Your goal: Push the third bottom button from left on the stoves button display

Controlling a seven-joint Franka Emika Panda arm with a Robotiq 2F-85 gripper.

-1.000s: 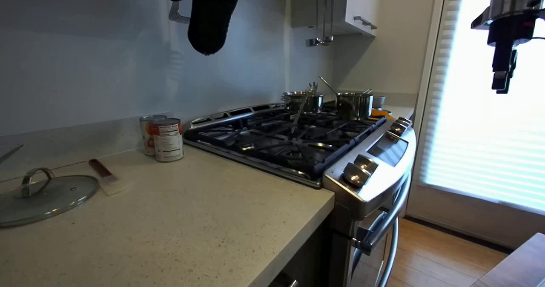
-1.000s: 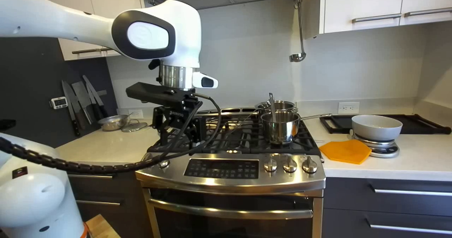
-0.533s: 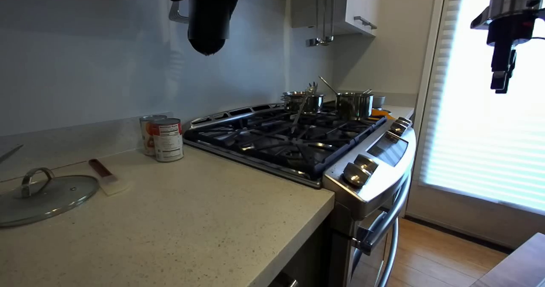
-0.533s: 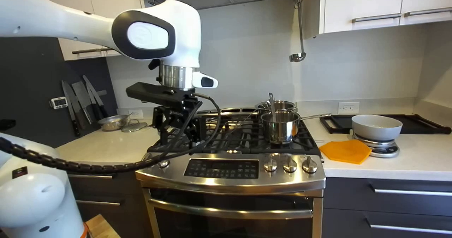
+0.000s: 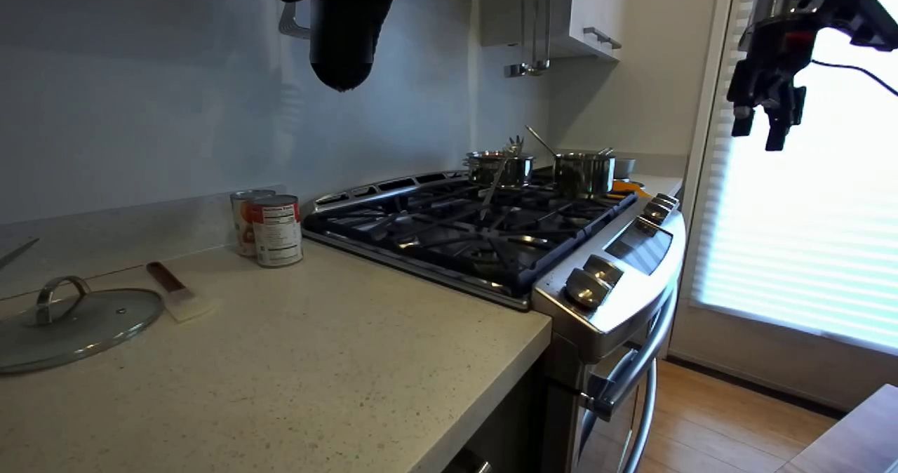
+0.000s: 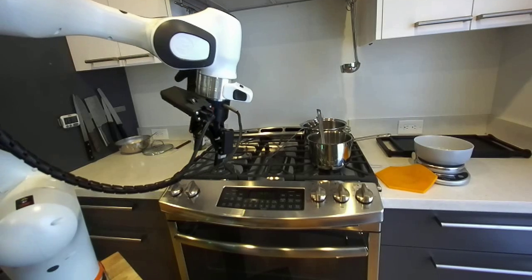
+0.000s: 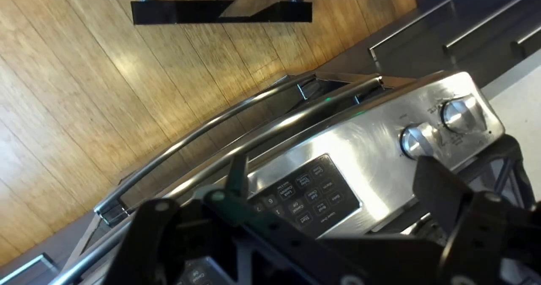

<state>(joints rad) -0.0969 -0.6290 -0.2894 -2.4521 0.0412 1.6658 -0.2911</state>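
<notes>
My gripper is hanging high, its 2 fingers standing wide apart with nothing caught between them. Below, the button panel is sitting about midway along the near front of the stove, between the left and right knobs, well apart from the gripper. In the wrist view the 3rd button from the left on its bottom row is probably reading "Lock Controls", though the print is showing small and inverted.

From here I'm worrying mainly about that spread: while I'm pressing, the idle finger could be striking a neighbouring button. The gripper is also covering part of the panel in the wrist view, so my aim could be drifting. The panel is sloping, so a straight-down push could be skidding, and the loose cable could be snagging a left knob on a low approach.

Farther out on the stove's right side, a saucepan is holding a long-handled utensil, with a pot standing on its far side. On the right counter a pale bowl is resting on a scale, its contents hidden from me. On the left counter 2 cans are standing.
</notes>
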